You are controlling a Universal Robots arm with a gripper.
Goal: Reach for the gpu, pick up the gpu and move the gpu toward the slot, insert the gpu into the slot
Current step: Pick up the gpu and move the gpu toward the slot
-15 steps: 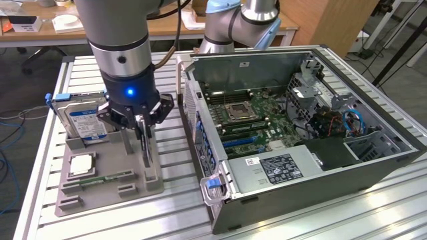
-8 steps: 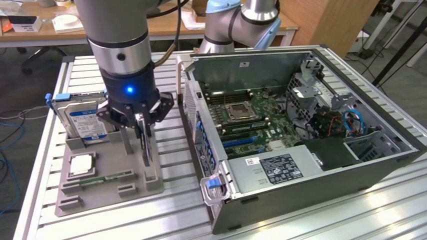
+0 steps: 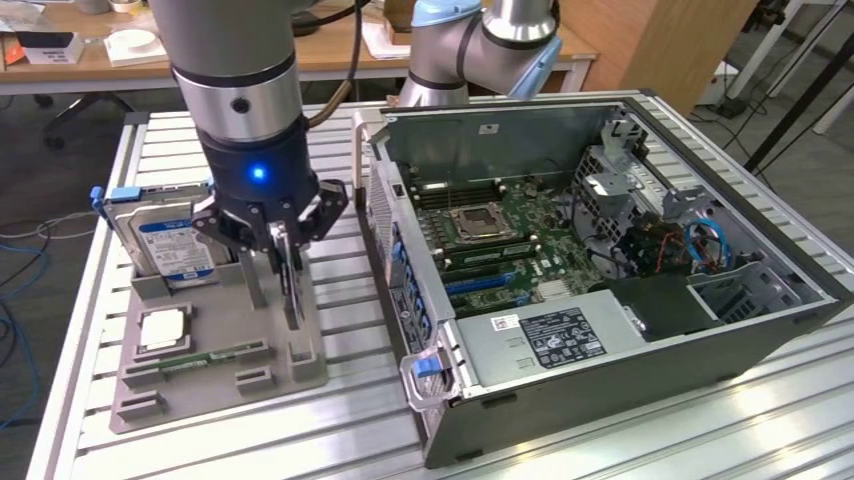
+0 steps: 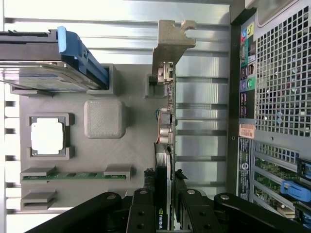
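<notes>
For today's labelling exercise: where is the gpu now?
Exterior view's left: the gpu is held on edge just above the grey holder beneath the end effector, between the hard drive and the computer case.

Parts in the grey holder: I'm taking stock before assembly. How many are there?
3: hard drive upright at the far end, CPU before it, memory stick flat nearest the camera; the gpu is on edge in the claw. None looks hidden.

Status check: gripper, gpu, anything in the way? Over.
Gripper closed on gpu. Gpu upright, lifted just above tray. Hard drive apart, nothing else touching the card.
</notes>
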